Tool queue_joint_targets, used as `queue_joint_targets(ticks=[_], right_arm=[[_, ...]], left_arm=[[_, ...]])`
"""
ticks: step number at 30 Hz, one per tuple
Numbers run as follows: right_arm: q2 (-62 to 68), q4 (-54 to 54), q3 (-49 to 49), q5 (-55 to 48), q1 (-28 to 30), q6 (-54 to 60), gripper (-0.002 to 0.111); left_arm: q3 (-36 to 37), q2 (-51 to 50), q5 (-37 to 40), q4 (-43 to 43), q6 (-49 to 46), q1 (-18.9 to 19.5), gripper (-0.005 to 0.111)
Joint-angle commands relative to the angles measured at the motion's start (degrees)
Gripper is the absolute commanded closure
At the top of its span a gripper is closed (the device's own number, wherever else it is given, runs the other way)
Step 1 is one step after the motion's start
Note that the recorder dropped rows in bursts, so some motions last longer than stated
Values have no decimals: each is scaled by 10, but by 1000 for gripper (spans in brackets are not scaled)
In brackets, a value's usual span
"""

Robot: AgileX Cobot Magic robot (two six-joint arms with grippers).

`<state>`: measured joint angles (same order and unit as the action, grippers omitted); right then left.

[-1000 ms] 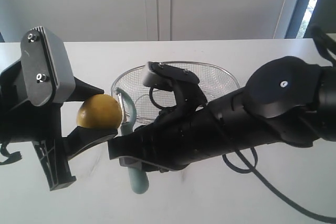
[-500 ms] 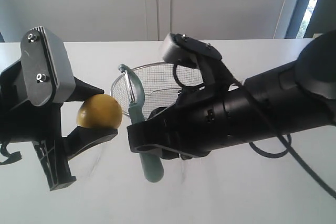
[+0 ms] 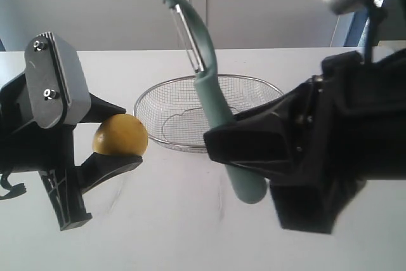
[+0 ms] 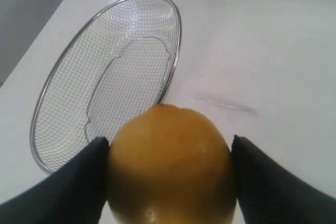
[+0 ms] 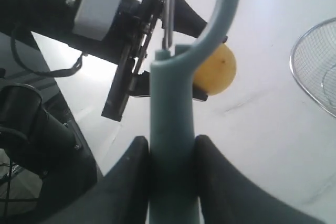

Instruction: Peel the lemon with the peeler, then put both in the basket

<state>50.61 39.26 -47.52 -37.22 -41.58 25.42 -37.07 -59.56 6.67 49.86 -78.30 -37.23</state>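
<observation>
The yellow lemon (image 3: 120,135) hangs above the white table at the left, with my left gripper (image 3: 114,136) shut on it; in the left wrist view the lemon (image 4: 170,163) fills the gap between the black fingers (image 4: 73,182). My right gripper (image 3: 238,141) is shut on the pale teal handle of the peeler (image 3: 212,99), which stands nearly upright with its metal blade head topmost, well right of the lemon and apart from it. The right wrist view shows the peeler (image 5: 173,108) between the fingers (image 5: 128,177), with the lemon (image 5: 215,69) beyond it. The wire mesh basket (image 3: 266,91) sits behind, holding nothing.
The basket (image 4: 177,40) lies on the white tabletop (image 3: 158,220) just behind both grippers. The black left arm and its grey mount (image 3: 54,80) fill the left side. The bulky right arm (image 3: 342,138) covers the right part of the table. A pale wall rises behind.
My right gripper has lifted and swung to the right with the peeler, raising its blade head from beside the lemon to high above the basket. The left gripper and lemon have stayed put.
</observation>
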Motion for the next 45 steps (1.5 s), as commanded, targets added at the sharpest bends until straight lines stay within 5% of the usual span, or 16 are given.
queue_joint_targets(ticks=[1, 12, 22, 25, 28, 32, 45], right_arm=[[-38, -97, -4, -26, 5, -104, 108], [-29, -157, 101, 59, 5, -147, 108], [177, -131, 129, 198, 7, -153, 108], [259, -43, 116, 209, 7, -95, 108], [311, 243, 89, 156, 7, 159, 108], [349, 494, 80, 75, 7, 378, 108], [353, 522, 70, 30, 5, 391, 108]], left_arm=[[3, 2, 4, 16, 2, -1, 107], [3, 2, 5, 16, 2, -1, 107], [3, 2, 5, 16, 2, -1, 107], [3, 2, 5, 16, 2, -1, 107], [3, 2, 5, 16, 2, -1, 107], [3, 2, 5, 16, 2, -1, 107], [3, 2, 5, 16, 2, -1, 107]])
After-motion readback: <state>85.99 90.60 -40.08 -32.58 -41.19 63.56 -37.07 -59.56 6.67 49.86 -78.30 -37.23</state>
